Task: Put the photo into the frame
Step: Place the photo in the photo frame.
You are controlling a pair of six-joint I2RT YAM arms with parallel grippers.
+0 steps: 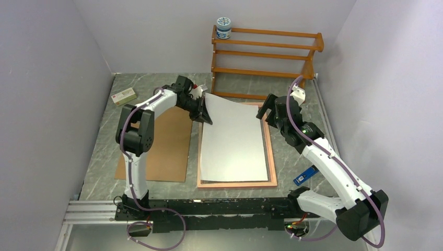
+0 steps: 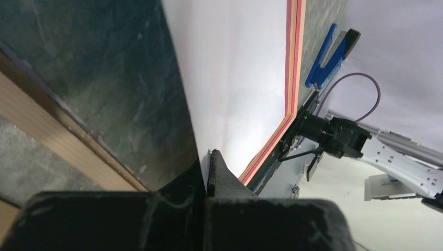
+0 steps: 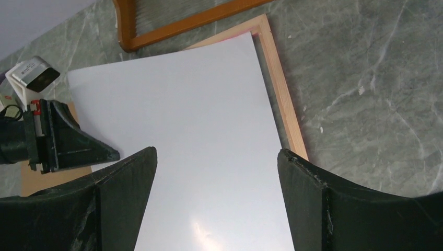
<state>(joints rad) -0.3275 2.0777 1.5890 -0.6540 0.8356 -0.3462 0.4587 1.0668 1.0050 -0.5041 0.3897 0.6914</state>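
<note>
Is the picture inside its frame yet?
Not quite. The photo lies white side up over the frame. The left hand pinches its raised far left edge, while the right hand hovers open above the far right corner. Still to do: settle it flat inside the rim.

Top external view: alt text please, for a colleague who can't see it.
The left hand pinches the far left edge of the photo, white back up, lying skewed over the frame. The open right hand hovers by the frame's far right corner; a brown panel lies left.
</note>
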